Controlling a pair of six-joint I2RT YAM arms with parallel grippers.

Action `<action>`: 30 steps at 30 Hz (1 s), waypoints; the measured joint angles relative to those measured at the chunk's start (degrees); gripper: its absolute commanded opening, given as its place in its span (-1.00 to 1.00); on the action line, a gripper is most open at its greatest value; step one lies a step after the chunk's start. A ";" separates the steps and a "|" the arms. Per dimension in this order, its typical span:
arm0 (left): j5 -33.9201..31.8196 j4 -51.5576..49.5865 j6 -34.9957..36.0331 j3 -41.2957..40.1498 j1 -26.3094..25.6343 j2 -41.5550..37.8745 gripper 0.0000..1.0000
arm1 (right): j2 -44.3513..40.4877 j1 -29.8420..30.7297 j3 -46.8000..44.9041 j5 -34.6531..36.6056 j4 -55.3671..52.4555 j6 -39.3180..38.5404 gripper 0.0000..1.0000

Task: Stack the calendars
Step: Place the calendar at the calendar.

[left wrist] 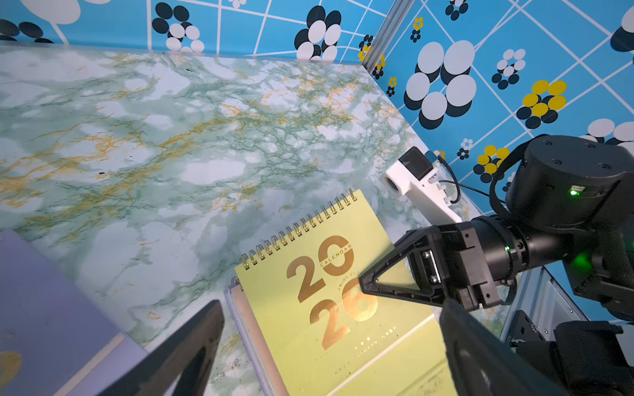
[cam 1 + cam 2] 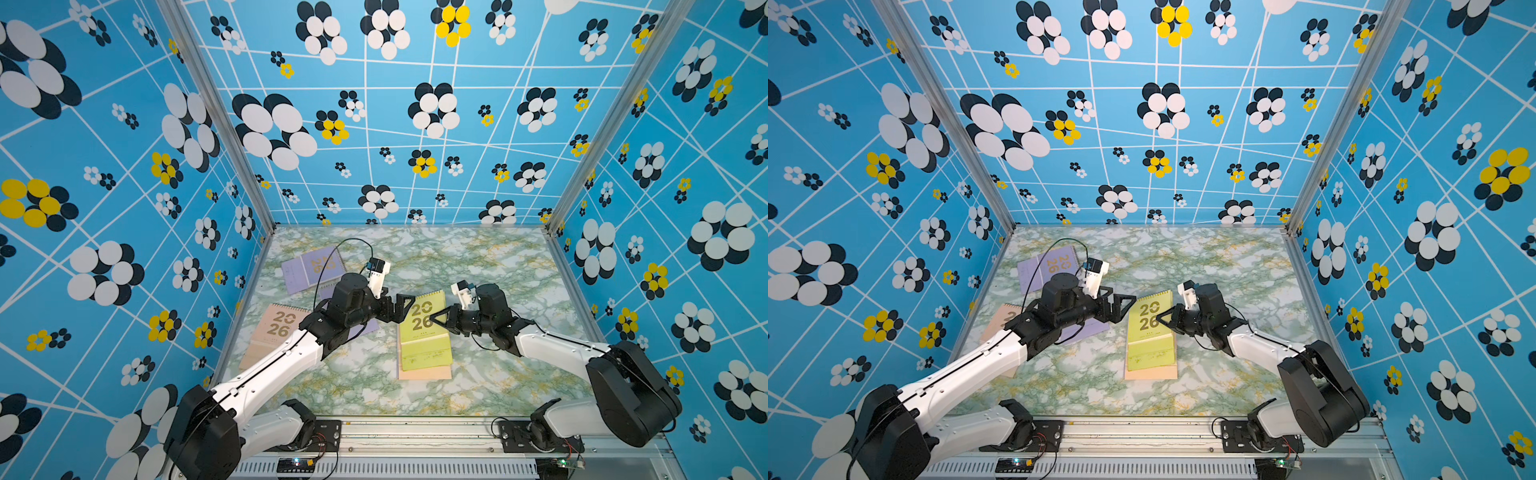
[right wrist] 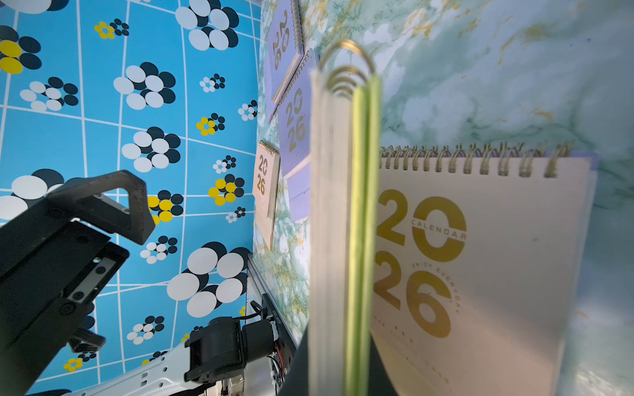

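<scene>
My right gripper (image 2: 437, 320) is shut on the right edge of the yellow-green calendar (image 2: 422, 332), seen edge-on in the right wrist view (image 3: 358, 205). It hangs tilted over a peach calendar (image 3: 480, 257), whose near end shows in both top views (image 2: 424, 372). A lavender edge shows beneath the peach one. My left gripper (image 2: 402, 309) is open beside the yellow-green calendar's left edge, and it is held well above the cover (image 1: 308, 308). A second peach calendar (image 2: 274, 328) lies at the left. Lavender calendars lie at the back left (image 2: 313, 268) and under the left arm (image 2: 368, 328).
Blue flowered walls with metal corner posts (image 2: 220, 112) close in the marble-patterned table (image 2: 478, 257) on three sides. A metal rail (image 2: 415, 436) with both arm bases runs along the front edge. The left arm's cable (image 2: 332, 257) loops over the back-left lavender calendar.
</scene>
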 measured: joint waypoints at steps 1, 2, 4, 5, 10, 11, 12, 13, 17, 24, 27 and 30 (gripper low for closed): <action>0.02 0.00 -0.02 -0.07 0.00 -0.02 0.99 | 0.00 0.22 0.00 0.00 0.02 0.11 -1.00; 0.02 0.02 -0.04 -0.11 0.00 -0.02 0.99 | 0.00 0.39 0.00 0.00 0.02 0.24 -1.00; 0.20 0.02 -0.17 -0.13 0.00 -0.02 0.99 | 0.00 0.68 -0.09 0.02 0.09 0.52 -1.00; 0.24 0.13 -0.17 -0.15 0.00 0.00 0.99 | 0.00 0.79 -0.20 0.00 0.17 0.66 -1.00; 0.46 1.05 -0.22 -0.52 0.00 0.00 0.99 | 0.00 0.94 -1.01 0.20 0.57 1.05 -1.00; 0.50 1.07 -0.22 -0.59 0.00 0.00 0.99 | 0.02 1.01 -1.14 0.22 0.57 1.09 -1.00; 0.61 1.16 -0.20 -0.66 0.00 0.00 0.99 | 0.04 1.05 -1.18 0.26 0.61 1.09 -1.00; 0.66 1.20 -0.22 -0.68 0.00 0.00 0.99 | 0.13 1.11 -1.18 0.26 0.68 1.11 -1.00; 0.85 1.42 -0.79 -0.83 0.00 0.00 0.99 | 0.61 1.42 -1.18 0.48 0.92 1.09 -1.00; 0.87 1.44 -1.03 -0.87 0.00 -0.02 0.99 | 1.62 2.16 -1.18 0.85 0.96 1.25 -1.00; 0.90 1.44 -1.03 -0.87 0.00 0.00 0.99 | 1.62 2.27 -1.18 1.14 1.09 1.29 -1.00; 1.05 1.44 -1.03 -0.87 0.00 0.00 0.99 | 1.62 2.27 -1.18 1.46 1.09 1.31 -1.00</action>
